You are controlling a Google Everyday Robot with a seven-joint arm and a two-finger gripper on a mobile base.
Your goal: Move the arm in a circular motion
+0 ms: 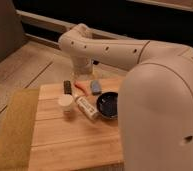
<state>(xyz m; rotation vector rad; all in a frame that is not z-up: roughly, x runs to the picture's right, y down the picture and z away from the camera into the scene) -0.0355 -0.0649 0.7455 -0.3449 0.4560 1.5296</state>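
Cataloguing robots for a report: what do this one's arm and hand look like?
The arm is cream-white, built of thick smooth tubular segments with rounded joints and a row of small dark holes along one segment. Its hand, hanging at the far edge of the table, looks pale. No cables show.

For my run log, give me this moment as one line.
task: circle arm | arm: bent over far edge of table | pincer: pointing down near orange item

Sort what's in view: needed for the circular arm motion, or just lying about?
Job: arm; gripper, hanging at the far edge of the wooden table.
Lying about: dark bowl; white tube; white cup; dark bar; orange piece; blue-grey block.
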